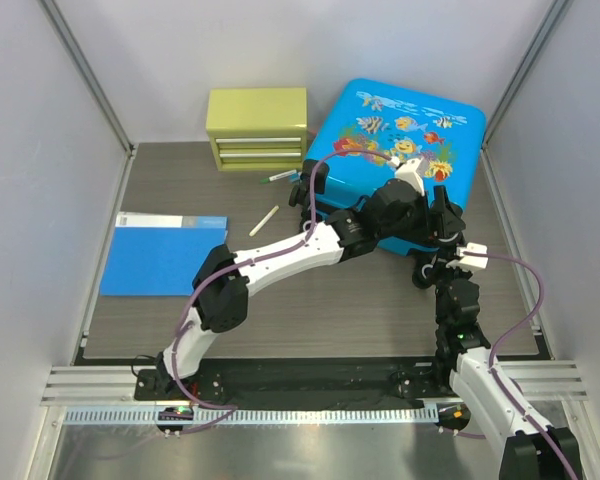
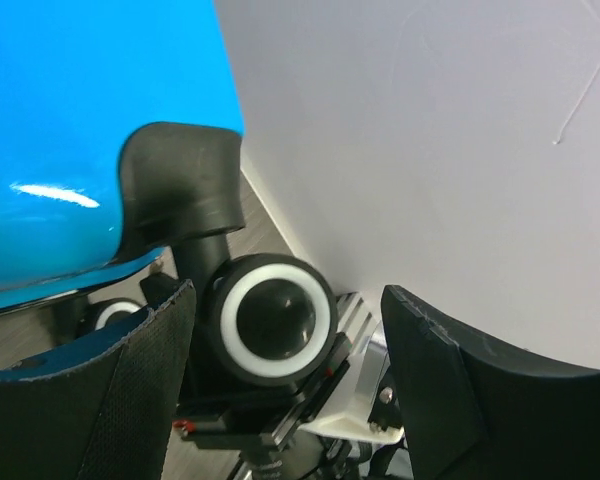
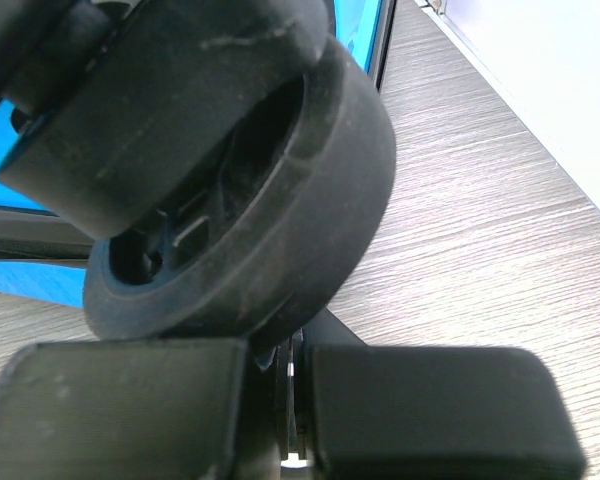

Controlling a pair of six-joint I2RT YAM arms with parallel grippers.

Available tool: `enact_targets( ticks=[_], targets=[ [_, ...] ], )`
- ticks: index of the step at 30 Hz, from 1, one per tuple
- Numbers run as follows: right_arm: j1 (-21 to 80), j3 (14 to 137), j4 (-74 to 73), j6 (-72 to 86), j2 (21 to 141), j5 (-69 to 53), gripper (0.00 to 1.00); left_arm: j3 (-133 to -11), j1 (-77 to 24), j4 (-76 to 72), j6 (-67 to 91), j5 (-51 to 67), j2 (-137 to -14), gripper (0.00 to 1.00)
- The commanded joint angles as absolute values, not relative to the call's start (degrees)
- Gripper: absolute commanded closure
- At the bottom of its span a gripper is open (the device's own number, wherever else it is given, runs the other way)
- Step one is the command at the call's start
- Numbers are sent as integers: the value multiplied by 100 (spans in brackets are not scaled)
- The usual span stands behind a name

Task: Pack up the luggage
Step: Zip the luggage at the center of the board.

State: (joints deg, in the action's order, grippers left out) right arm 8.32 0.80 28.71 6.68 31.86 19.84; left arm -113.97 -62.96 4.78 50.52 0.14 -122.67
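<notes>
From above, a grey wood table [image 1: 310, 320]: the fish-print luggage [image 1: 410, 140] sits shut, far right. Left wrist: left claw [image 2: 285, 300] gapes wide, empty, facing a white-ringed wheel [image 2: 277, 318], maybe to steady it. Right wrist: right claw [image 3: 280, 390], pinched shut, empty, tucked under a black wheel [image 3: 230, 160].
</notes>
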Motion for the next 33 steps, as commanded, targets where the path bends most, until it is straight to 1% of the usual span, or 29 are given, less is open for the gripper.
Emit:
enact_targets(
  ticks=[1,9,14,19,27,33],
  targets=[
    [888,396,3410,817,3094,1784,99,-11838,-6372,369,5387,255,-12568,25],
    [888,387,3375,835,3032,1819,99,-11892,-6390,536,5431,272,-12700,25],
    [896,378,3349,835,2997,1846,99,-12181,-6425,842,5371,378,-12885,25],
    [888,352,3270,861,2848,1898,99,-12164,-6416,1265,4835,80,-12683,25],
    [896,360,3252,861,2821,1898,99,-11962,-6416,1661,4465,-343,-12445,25],
    [896,360,3243,861,2839,1925,99,-12312,-6434,1591,4701,-115,-12691,24]
  ],
)
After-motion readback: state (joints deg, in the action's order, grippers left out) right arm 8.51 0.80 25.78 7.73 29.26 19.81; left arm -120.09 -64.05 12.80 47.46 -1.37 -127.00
